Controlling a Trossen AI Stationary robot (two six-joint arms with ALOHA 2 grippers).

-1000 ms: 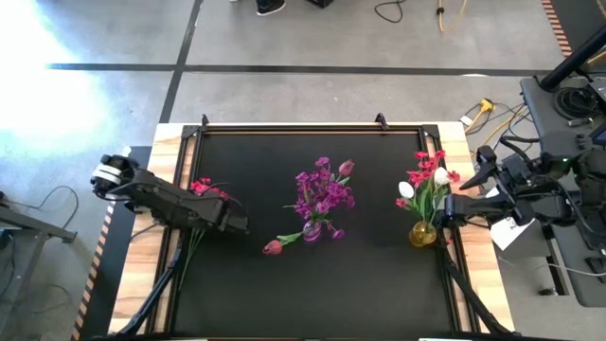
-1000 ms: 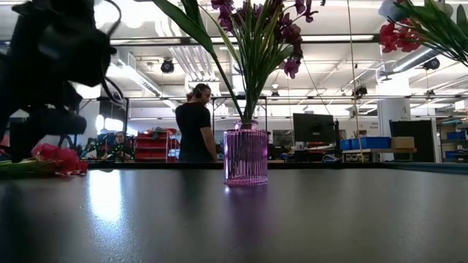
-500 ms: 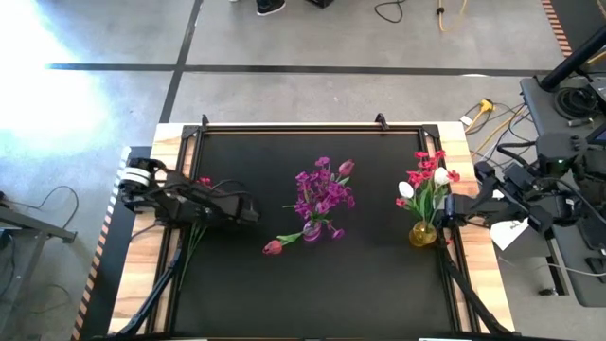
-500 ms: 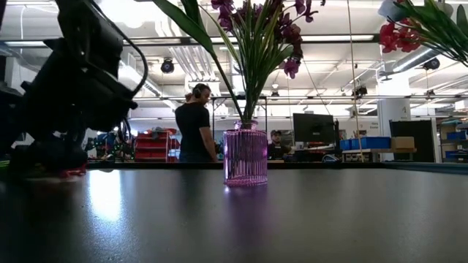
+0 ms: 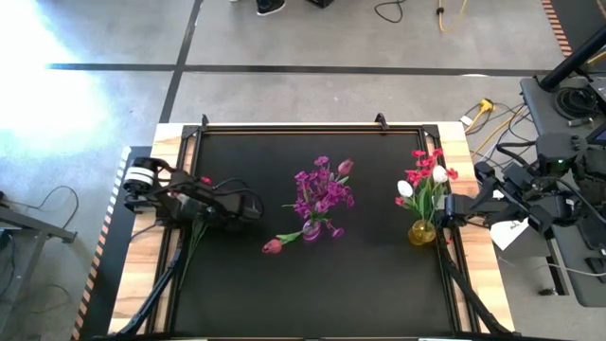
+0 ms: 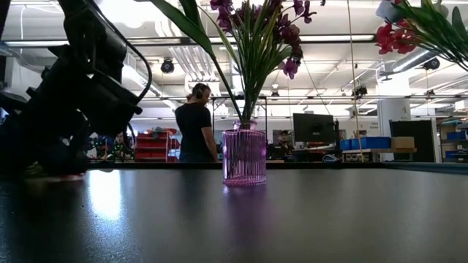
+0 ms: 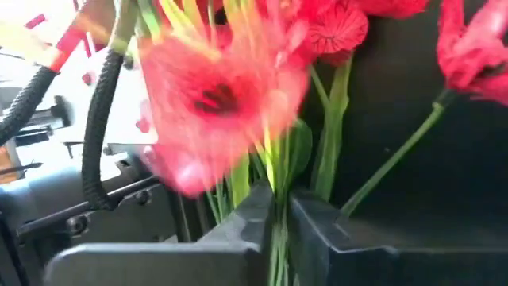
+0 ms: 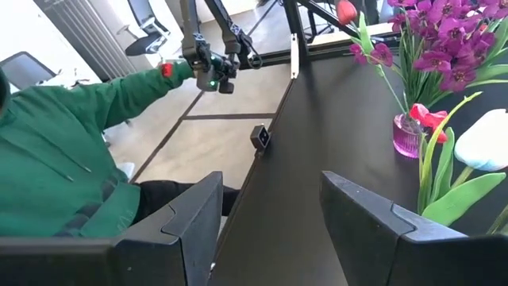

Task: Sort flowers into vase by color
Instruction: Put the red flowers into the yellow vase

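Note:
Red flowers lie on the table's left side, their green stems running toward the near edge. My left gripper is down over them, shut on the stems; in the high view the arm hides the fingers. A purple vase of purple flowers stands mid-table. A yellow vase holds red and white blooms. My right gripper waits open beside the yellow vase. My left gripper pinches a few thin green stems between its two fingers, a short way below the red blooms. It comes from above and lies across the stems. The flowers rest on the table.
A pink-red flower in the purple vase leans out to the left above the table. A person's green sleeve shows in the right wrist view beside the table. People stand in the room behind.
My left gripper has come down onto the red flowers at the table's left, and the arm has swung a little toward the right and far edges. In the low view the arm now covers the blooms that showed a second ago.

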